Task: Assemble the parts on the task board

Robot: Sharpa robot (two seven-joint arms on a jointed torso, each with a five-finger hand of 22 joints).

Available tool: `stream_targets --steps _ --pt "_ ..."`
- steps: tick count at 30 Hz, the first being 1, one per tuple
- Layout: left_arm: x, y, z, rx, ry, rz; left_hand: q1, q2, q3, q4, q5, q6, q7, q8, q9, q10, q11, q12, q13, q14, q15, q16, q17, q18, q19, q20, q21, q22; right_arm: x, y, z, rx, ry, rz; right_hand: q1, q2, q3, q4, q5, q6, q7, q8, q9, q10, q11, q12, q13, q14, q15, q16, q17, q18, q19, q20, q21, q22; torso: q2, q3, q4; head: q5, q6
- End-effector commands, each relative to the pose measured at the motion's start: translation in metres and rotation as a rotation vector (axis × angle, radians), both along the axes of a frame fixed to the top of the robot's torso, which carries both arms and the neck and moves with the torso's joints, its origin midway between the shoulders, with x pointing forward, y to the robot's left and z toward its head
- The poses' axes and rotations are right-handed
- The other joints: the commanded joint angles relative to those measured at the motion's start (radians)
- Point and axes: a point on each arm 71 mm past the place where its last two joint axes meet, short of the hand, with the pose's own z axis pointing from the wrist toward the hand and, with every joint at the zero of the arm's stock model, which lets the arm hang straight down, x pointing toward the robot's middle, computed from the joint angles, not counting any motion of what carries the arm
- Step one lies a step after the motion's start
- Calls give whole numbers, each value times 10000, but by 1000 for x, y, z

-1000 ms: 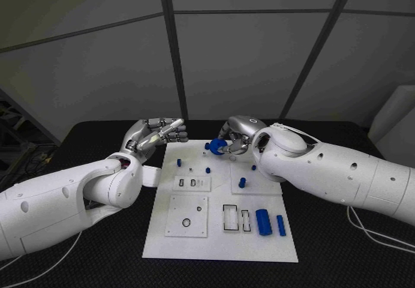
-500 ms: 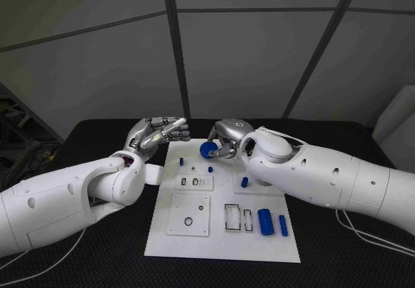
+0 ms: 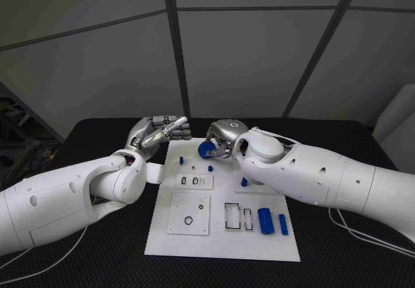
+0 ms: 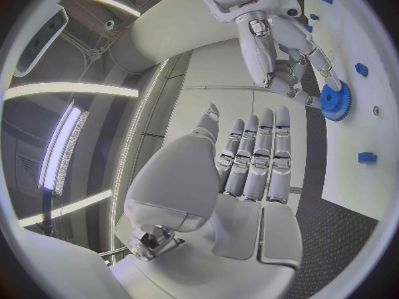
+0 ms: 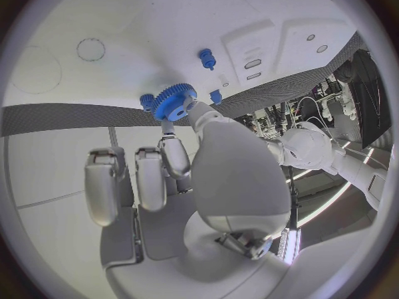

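Pinching a blue gear (image 3: 206, 150) in its fingers near the upper middle of the frame, the right hand (image 3: 221, 139) hovers over the task board (image 3: 223, 240), while the left hand (image 3: 156, 135) waits empty, fingers straight.

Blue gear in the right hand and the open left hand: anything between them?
Nothing: the head view shows only bare white task board edge between blue gear, right hand and left hand.

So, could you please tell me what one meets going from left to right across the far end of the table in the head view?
Left hand with nothing in it → blue gear over the task board → right hand holding that gear.
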Motion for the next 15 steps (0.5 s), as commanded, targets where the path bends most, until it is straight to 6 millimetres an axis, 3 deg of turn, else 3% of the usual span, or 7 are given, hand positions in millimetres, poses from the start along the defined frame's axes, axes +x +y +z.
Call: stream_targets --steps 1,4,6,10,15 --pt "0 -2 2 -60 -65 -90 -39 48 -41 -3 -56 22 42 -51 -15 4 75 -54 -13 -34 4 -55 11 -60 4 42 44 -11 1 2 0 -243 -123 52 -93 44 3 -54 29 -103 -5 -95 145 -10 46 -59 -27 610 -31 36 439 -152 1037 -48 64 2628 -3 -5 8 -4 -30" --pt "0 -2 2 -61 -62 -96 -39 48 -41 -3 -56 22 42 -51 -15 4 75 -54 -13 -34 4 -55 11 -60 4 42 44 -11 3 3 -1 -296 -90 52 -139 35 4 -53 18 -187 20 -171 149 -58 67 -128 -72 604 -16 24 417 -152 1037 -38 64 2628 -5 1 15 22 15" --pt "0 -2 2 -60 -61 -95 -39 48 -41 -3 -56 22 42 -51 -15 4 75 -54 -13 -34 4 -55 11 -60 4 42 44 -11 4 2 -2 -303 -61 48 -163 23 13 -63 16 -335 59 -280 138 -93 98 -172 -94 601 5 19 413 -152 1037 -23 64 2628 -9 -2 11 34 -60" --pt "0 -1 2 -54 -57 -83 -39 48 -41 -3 -56 22 42 -51 -15 4 75 -54 -13 -34 4 -55 11 -60 4 42 44 -11 5 1 -4 -341 -7 16 -241 -32 8 -75 -69 -791 156 -469 77 -162 182 -259 -135 600 73 16 415 -152 1037 33 64 2628 -16 2 6 28 -49" --pt "0 -1 2 -52 -53 -82 -39 48 -41 -3 -56 22 42 -51 -15 4 75 -54 -13 -34 4 -55 11 -60 4 42 44 -11 7 0 -7 -458 212 -8 -358 -114 -49 -32 -195 -1161 220 -464 -20 -226 251 -349 -181 599 135 14 420 -152 1037 98 64 2628 -15 6 -4 28 -87"
